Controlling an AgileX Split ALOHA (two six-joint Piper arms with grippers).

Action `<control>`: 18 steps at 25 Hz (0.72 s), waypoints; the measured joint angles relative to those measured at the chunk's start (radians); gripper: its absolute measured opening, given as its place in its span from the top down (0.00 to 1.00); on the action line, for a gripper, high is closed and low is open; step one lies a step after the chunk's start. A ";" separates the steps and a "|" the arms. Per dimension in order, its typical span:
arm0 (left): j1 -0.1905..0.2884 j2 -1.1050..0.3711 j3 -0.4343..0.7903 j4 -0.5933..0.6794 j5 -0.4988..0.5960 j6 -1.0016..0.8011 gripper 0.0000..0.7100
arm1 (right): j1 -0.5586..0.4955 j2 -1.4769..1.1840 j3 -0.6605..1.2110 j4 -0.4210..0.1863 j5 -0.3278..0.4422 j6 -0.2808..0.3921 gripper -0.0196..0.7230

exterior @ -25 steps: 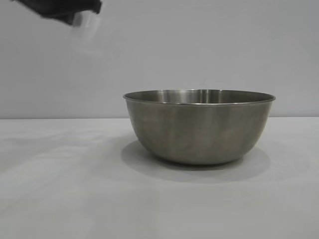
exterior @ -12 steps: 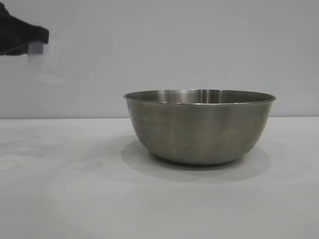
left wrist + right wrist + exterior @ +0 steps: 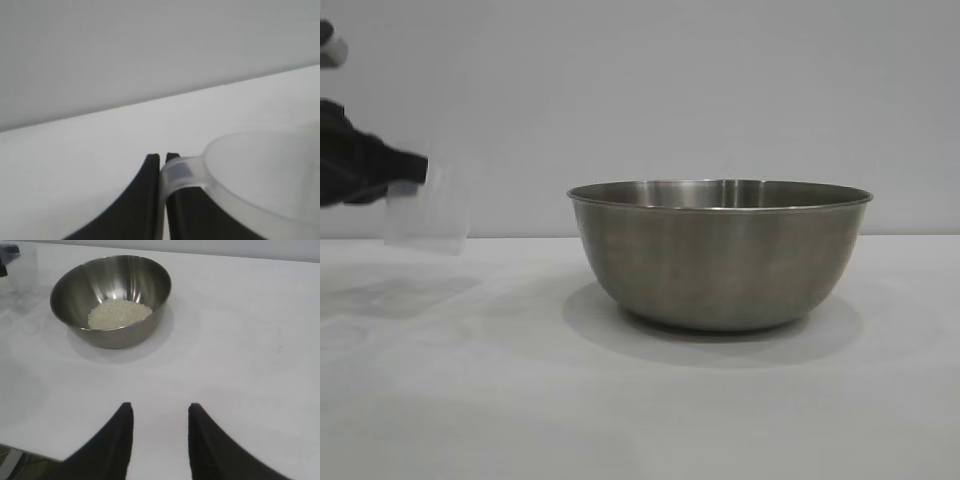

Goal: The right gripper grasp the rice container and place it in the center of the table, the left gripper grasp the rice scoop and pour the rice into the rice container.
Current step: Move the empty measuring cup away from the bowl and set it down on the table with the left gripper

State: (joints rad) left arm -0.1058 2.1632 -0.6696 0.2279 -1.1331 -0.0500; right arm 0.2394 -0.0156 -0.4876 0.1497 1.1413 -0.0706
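The steel rice container [image 3: 720, 255] stands on the white table [image 3: 470, 400], right of centre. In the right wrist view it [image 3: 111, 300] holds a heap of off-white rice [image 3: 119, 313]. My left gripper [image 3: 415, 168] is at the far left, above the table, shut on the loop handle of the frosted rice scoop [image 3: 425, 210], which hangs just above the surface. In the left wrist view the gripper [image 3: 162, 159] pinches the handle and the scoop [image 3: 265, 170] looks empty. My right gripper [image 3: 158, 410] is open and empty, well back from the bowl.
A plain grey wall stands behind the table. The scoop's faint shadow [image 3: 400, 295] lies on the table at the left. The table's edge shows near the right gripper in the right wrist view [image 3: 20, 450].
My left gripper has carried the scoop from high up near the bowl to the left and down, to just above the table. The bowl has not moved.
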 joint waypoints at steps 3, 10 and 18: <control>0.000 0.000 0.000 0.010 -0.002 0.000 1.00 | 0.000 0.000 0.000 0.000 0.000 0.000 0.63; 0.002 0.000 0.000 0.064 -0.002 -0.001 0.77 | 0.000 0.000 0.000 0.000 0.000 0.000 0.63; 0.002 -0.011 0.084 0.080 -0.004 0.038 0.71 | 0.000 0.000 0.000 0.000 0.000 0.000 0.63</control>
State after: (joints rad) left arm -0.1043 2.1526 -0.5855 0.3076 -1.1372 -0.0119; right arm 0.2394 -0.0156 -0.4876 0.1497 1.1413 -0.0706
